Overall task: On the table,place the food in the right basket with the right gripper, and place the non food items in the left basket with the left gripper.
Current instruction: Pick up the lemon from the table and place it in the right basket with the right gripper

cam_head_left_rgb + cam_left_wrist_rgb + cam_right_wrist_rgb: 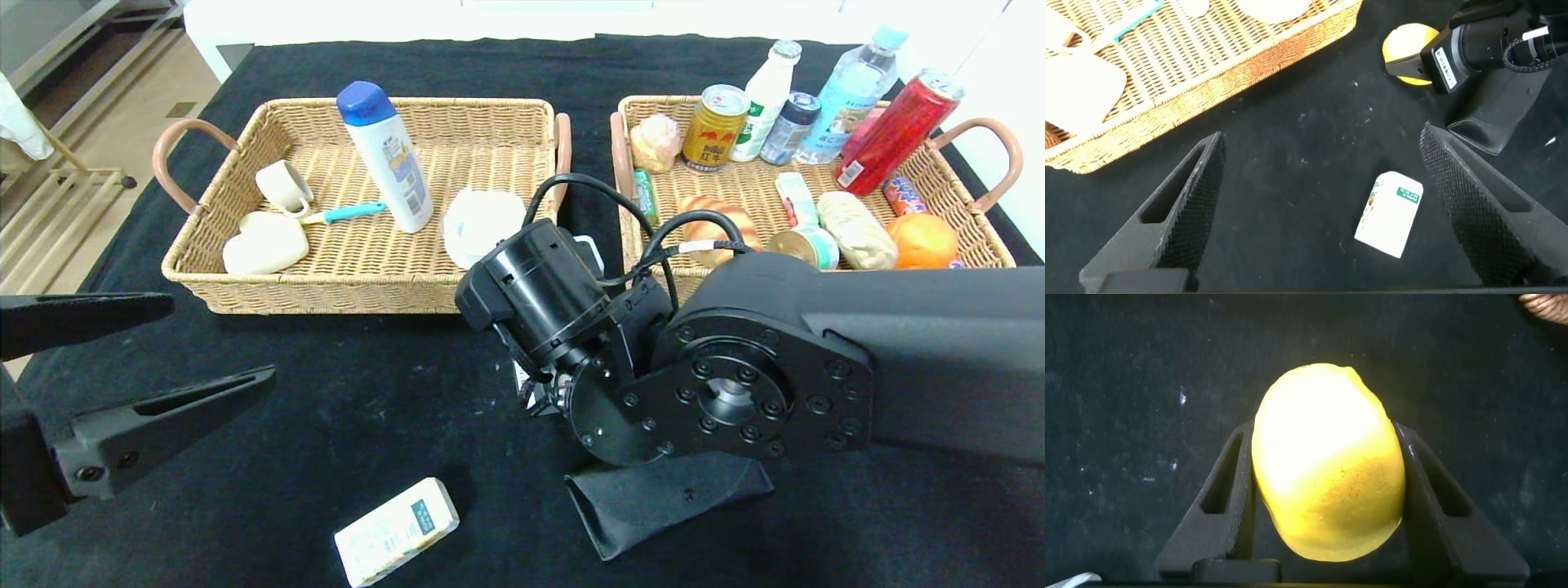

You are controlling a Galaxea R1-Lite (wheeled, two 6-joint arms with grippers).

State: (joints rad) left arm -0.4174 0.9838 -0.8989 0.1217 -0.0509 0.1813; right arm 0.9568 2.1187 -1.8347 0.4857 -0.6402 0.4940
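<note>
My right gripper (1323, 429) is shut on the pale yellow lemon (1327, 461), just above the black cloth in front of the gap between the baskets. In the head view its wrist (539, 294) hides the fingers; the left wrist view shows the lemon (1404, 51) at that wrist. My left gripper (222, 339) hangs open and empty at the front left. The white carton (397, 531) lies on the cloth near it. The black glasses case (665, 500) lies under the right arm. The shampoo bottle (385, 155) stands in the left basket (359, 286). The croissant (718, 224) lies in the right basket (984, 233).
The left basket also holds cream cups (282, 188), a blue-handled tool (343, 214) and a white item (482, 224). The right basket is crowded with cans (715, 126), bottles (849, 94), a red can (894, 135) and an orange (922, 241). The table's left edge drops to the floor.
</note>
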